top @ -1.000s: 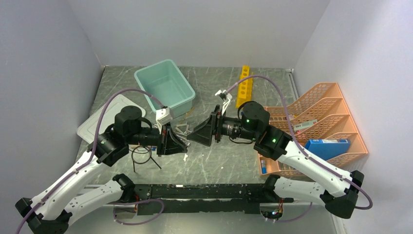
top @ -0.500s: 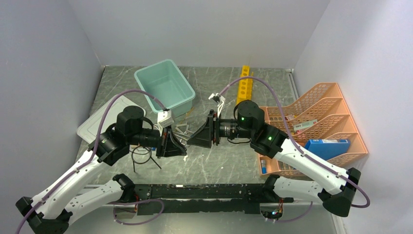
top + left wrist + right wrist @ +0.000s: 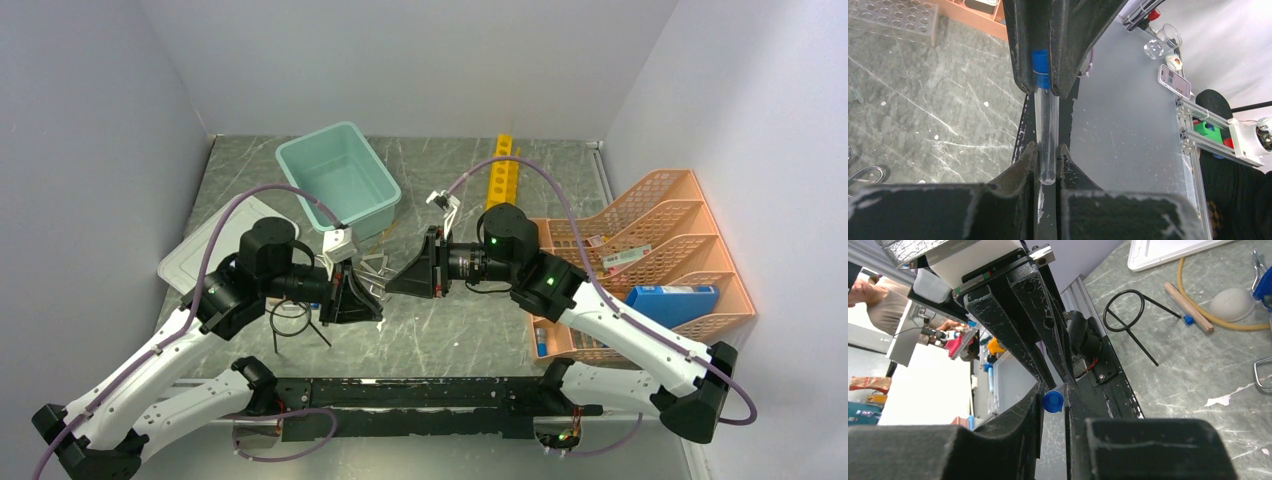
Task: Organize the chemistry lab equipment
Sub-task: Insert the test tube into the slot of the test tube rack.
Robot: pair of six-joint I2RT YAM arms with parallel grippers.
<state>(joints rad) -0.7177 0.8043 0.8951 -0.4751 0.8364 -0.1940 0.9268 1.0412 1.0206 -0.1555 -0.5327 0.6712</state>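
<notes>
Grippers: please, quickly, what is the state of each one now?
Left gripper: closed on the clear tube, near its round end.
Right gripper: closed on the same tube's blue cap.

Two arms in white shells with black joints: left arm [image 3: 140, 372], right arm [image 3: 640, 342]. A purple cable [image 3: 232, 203] loops off each. Green lights [image 3: 493, 241] glow on the right arm's black wrist. Left pincer [image 3: 1047, 155] and right pincer [image 3: 1054, 395]: black, wedge-shaped, scuffed grey along the edges.
</notes>
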